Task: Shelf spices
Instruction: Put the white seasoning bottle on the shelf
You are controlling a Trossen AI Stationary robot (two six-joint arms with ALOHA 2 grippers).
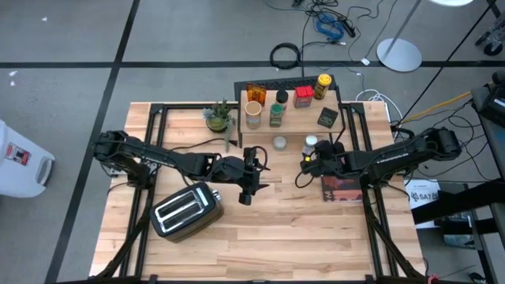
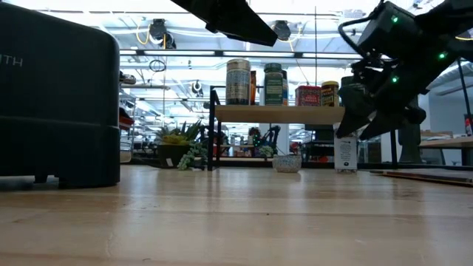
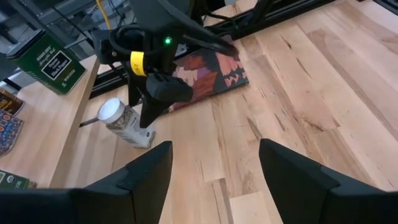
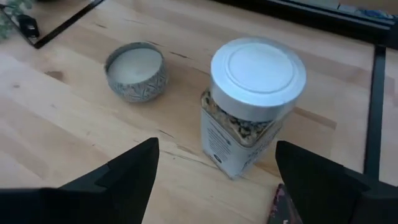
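High view: we count approx six spices on the shelf (image 1: pixel 293 118); a white-lidded jar (image 1: pixel 311 145) and a small round tin (image 1: pixel 279 143) wait on the table in front, so most is done. Left gripper (image 1: pixel 254 172) hangs open mid-table.
Low view: jar upright beside the rack.
Right wrist view: right gripper (image 4: pixel 217 171) open w/ the jar just ahead; square glass, flecked contents, nothing gripped
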